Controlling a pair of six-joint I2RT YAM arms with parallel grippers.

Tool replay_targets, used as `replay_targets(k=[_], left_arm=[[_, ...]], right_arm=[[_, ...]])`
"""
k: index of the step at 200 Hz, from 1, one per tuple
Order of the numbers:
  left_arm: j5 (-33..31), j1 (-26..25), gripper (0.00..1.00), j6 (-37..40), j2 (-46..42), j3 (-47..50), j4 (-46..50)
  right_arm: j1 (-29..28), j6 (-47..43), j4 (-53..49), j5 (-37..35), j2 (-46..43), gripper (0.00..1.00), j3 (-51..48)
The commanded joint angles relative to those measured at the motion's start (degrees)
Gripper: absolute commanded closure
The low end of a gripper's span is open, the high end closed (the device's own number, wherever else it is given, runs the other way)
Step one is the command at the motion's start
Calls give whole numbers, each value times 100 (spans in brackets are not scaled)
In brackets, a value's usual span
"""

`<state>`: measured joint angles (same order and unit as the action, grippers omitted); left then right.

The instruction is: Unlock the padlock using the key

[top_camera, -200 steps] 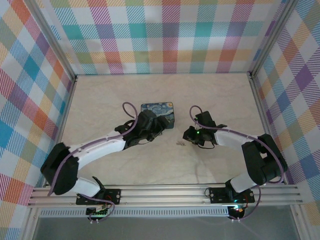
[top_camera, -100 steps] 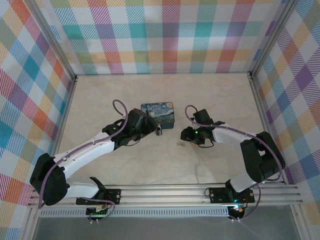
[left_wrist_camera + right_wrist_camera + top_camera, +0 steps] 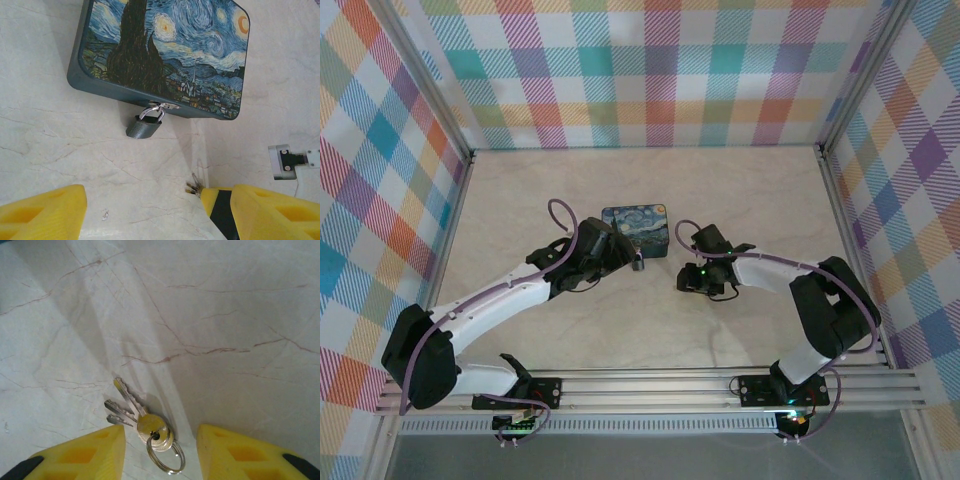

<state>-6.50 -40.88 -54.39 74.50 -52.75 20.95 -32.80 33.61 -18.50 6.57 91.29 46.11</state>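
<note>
Yellow-fingered right gripper (image 3: pixel 159 436) had sunk a little in the last second and stood over the key (image 3: pixel 131 407), which lay flat on the marble table (image 3: pixel 225 315). Its jaws were spread either side of the bunch, pinching nothing. The left gripper (image 3: pixel 155 196), wide and empty, had drawn back, baring the padlock (image 3: pixel 144 125) that hung at the 6 o'clock edge of the Starry Night box (image 3: pixel 165 50). A key pickup looked imminent.

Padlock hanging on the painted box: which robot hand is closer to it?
Left. The left hand is right beside the padlock, open and facing it. The right hand is farther off across the table, open, straddling the bunch of keys.
</note>
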Motion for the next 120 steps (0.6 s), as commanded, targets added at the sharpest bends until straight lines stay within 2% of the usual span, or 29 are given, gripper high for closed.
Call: replay_targets(k=[1, 63, 120], left_arm=[[35, 82, 24, 96, -36, 53, 84], [0, 111, 24, 135, -76, 79, 108], [7, 136, 24, 174, -146, 177, 99]], right_arm=[[-124, 112, -150, -128, 269, 61, 13], [-413, 381, -217, -608, 483, 70, 35], [-447, 602, 94, -645, 618, 78, -180]])
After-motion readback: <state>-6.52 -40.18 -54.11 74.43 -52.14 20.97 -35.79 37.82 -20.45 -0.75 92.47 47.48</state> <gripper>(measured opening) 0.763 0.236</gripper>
